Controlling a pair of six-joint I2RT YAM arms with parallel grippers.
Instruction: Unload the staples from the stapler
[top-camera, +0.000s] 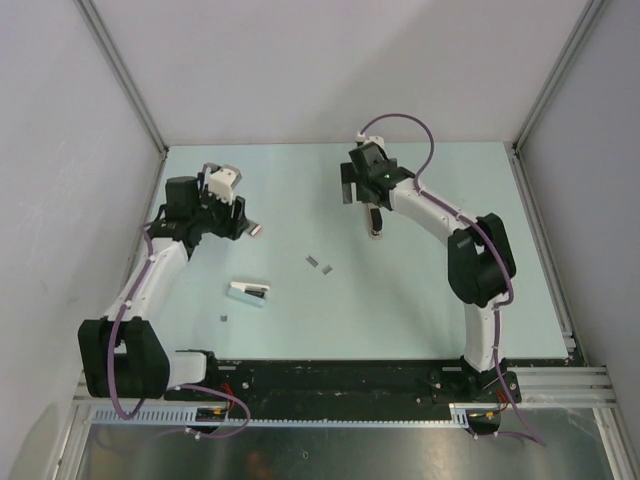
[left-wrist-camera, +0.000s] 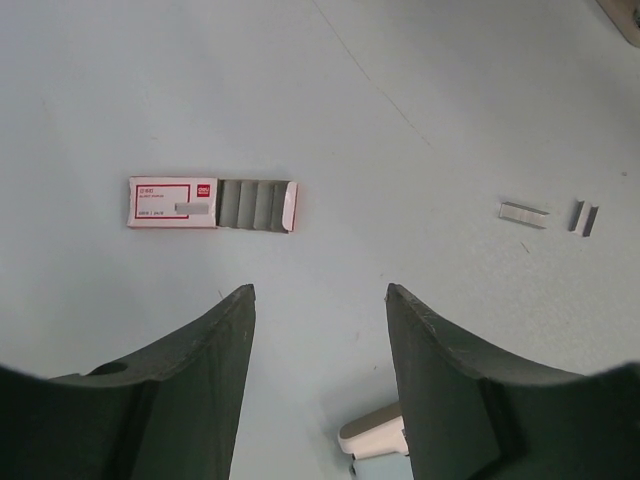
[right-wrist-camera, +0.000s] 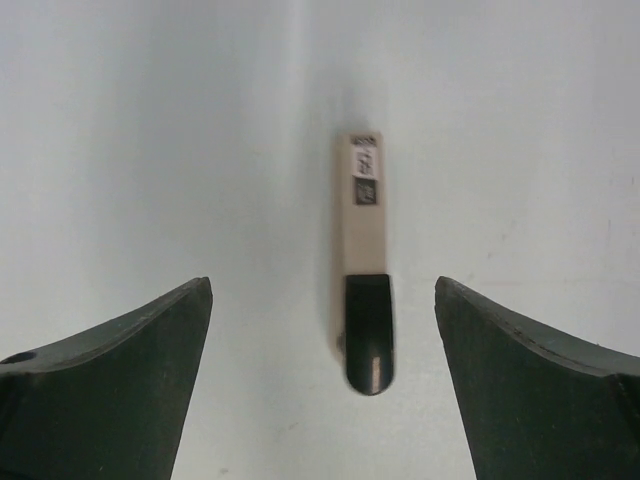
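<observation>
The slim pale beige stapler with a black end lies flat on the pale green table (top-camera: 420, 300), far and right of centre. Its long axis runs near-far, dark end pointing near. The right gripper (right-wrist-camera: 323, 285) is above it, jaws wide apart and not touching it. The left gripper (left-wrist-camera: 320, 300) also has its jaws apart. The small grey ridged staples (left-wrist-camera: 523, 214) lie near mid-table.

You have a slim bar-shaped stapler (right-wrist-camera: 364, 250) whose long strip is pale beige with small black-and-white labels, and whose rounded end is glossy black. The short metal staples (left-wrist-camera: 524, 214) are silver-grey against the pale mint-green table (left-wrist-camera: 420, 80), and the small flat cardboard box (left-wrist-camera: 160, 204) is white with a red border and a grey-striped open part. The left gripper (left-wrist-camera: 320, 300) and right gripper (right-wrist-camera: 322, 300) are dark greenish black.
</observation>
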